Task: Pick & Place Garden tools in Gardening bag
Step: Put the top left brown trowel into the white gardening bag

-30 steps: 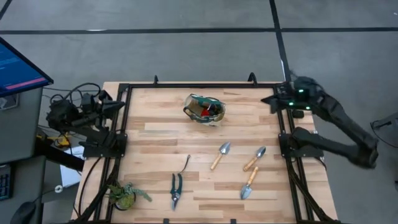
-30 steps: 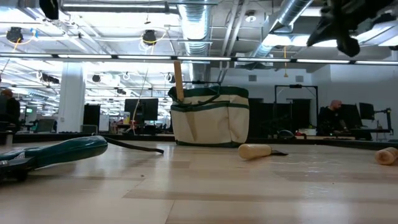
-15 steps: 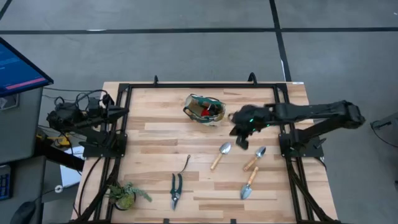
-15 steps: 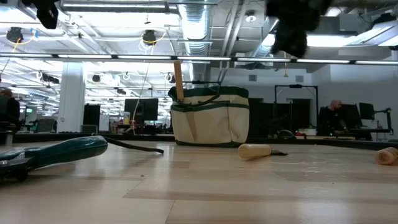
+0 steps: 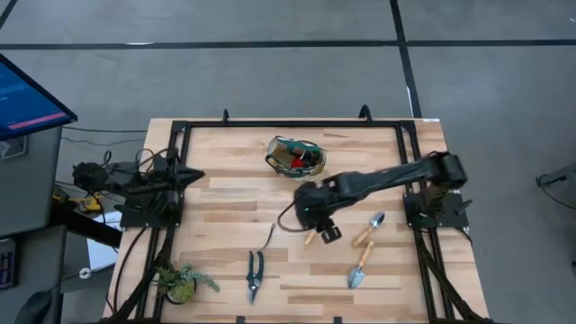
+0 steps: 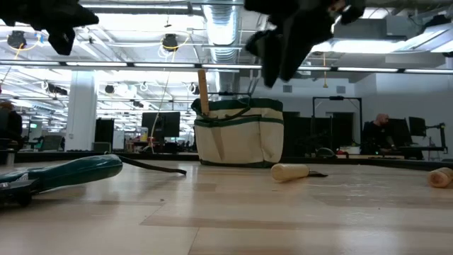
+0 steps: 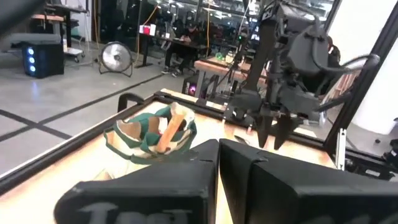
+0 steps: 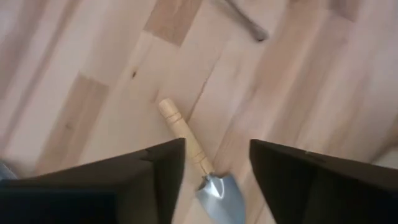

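The right gripper (image 5: 310, 216) is hanging over the middle of the table (image 5: 225, 193), its fingers (image 8: 292, 177) spread apart and holding nothing, directly above a wooden-handled trowel (image 8: 198, 162). That trowel is lying flat, its long axis running diagonally, with the pale handle end pointing toward the near edge and the silver blade pointing toward the far right corner; in the high view only the handle tip (image 5: 310, 238) is peeking out beneath the gripper. Two more trowels are lying close to the right edge, both slanted the same way: one (image 5: 367, 229) with its blade up toward the far right, the other (image 5: 358, 266) with its blade down toward the near edge. Green-handled pruning shears (image 5: 255, 274) are resting near the near edge, long axis almost straight front to back, tips pointing at the near edge. Their thin dark strap is lying just beyond them, slightly tilted. The gardening bag (image 5: 295, 157), cream with dark green trim, is standing upright near the far edge at the centre, a wooden handle and a red piece showing inside. The left gripper (image 5: 184, 177) is waiting at the left edge with fingers pressed together
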You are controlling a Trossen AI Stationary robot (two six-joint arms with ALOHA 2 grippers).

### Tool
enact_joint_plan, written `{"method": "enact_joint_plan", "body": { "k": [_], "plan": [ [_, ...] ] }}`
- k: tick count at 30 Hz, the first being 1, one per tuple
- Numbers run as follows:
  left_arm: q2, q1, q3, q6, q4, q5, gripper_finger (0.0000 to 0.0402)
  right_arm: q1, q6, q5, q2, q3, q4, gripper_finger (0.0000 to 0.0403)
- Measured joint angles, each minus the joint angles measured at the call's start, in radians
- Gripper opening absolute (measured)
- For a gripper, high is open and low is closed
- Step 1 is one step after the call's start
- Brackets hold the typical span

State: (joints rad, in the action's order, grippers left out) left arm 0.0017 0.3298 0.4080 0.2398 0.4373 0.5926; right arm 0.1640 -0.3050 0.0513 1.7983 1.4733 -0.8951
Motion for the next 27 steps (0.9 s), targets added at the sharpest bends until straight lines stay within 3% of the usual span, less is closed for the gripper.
{"method": "enact_joint_plan", "body": {
  "k": [5, 18, 27],
  "plan": [
    [0.000, 0.000, -0.031, 0.004, -0.026, -0.002, 0.0001, 0.019, -0.091, -0.001, 0.136, 0.060, -0.058, 0.0211],
    [0.001, 0.000, -0.197, 0.004, -0.229, 0.003, 0.0001, 0.033, -0.098, -0.029, 0.245, 0.058, -0.026, 0.0190],
    [0.001, 0.000, -0.258, 0.008, -0.266, 0.005, 0.0001, 0.059, -0.098, -0.026, 0.279, 0.031, -0.011, 0.0186]
  ]
}}
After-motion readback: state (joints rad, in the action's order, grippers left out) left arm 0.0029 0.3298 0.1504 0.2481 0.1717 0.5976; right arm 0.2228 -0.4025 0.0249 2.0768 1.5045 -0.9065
